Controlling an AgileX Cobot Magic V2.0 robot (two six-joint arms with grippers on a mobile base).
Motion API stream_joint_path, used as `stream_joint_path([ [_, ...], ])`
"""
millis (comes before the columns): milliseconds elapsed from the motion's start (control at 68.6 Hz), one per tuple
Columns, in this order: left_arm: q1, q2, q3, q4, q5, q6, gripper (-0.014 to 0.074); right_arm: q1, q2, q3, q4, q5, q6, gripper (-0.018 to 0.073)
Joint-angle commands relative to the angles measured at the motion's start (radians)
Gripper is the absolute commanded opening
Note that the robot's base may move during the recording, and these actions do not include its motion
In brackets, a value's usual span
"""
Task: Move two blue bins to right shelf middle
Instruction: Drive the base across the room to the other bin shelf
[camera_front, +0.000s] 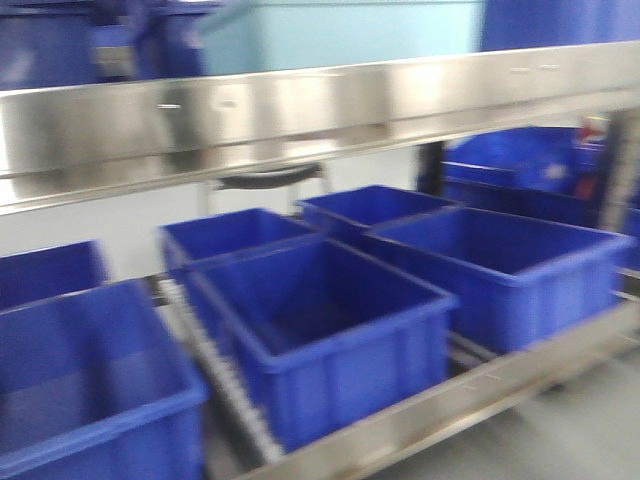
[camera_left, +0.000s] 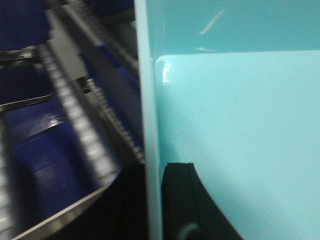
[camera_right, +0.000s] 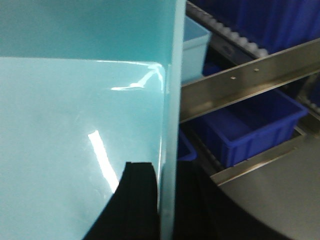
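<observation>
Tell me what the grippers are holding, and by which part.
A pale sky-blue rectangular plastic bin: the left gripper pinches one side wall, the right gripper the opposite wall.

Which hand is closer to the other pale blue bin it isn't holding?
Probably right: right hand grips one wall of the held bin, the other pale bin just beyond; left hand grips the opposite wall.

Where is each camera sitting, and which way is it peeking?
Front camera: on the robot's front, facing the shiny shelf rail, dark blue bins below it, pale blue bin above; no robot parts show.
Left wrist camera: looks past the black left fingers straddling the bin's wall, inside on the right.
Right wrist camera: looks past the right fingers straddling a wall, inside on the left.
Both wrist views share the bin's inside.
</observation>
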Motion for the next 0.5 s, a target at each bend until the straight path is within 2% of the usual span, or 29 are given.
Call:
stream_joint_path([
  [0, -0.01, -0.006, -0.009, 0.006, -0.041, 0.01, -0.0111, 0.001, -0.007, -0.012, -0.016, -0.053, -0.009, -0.0162],
  [481, -0.01, -0.006, -0.009, 0.006, -0.041, 0.01, -0.0111, 0.001, -0.007, -0.012, -0.016, -0.053, -0.009, -0.0162],
])
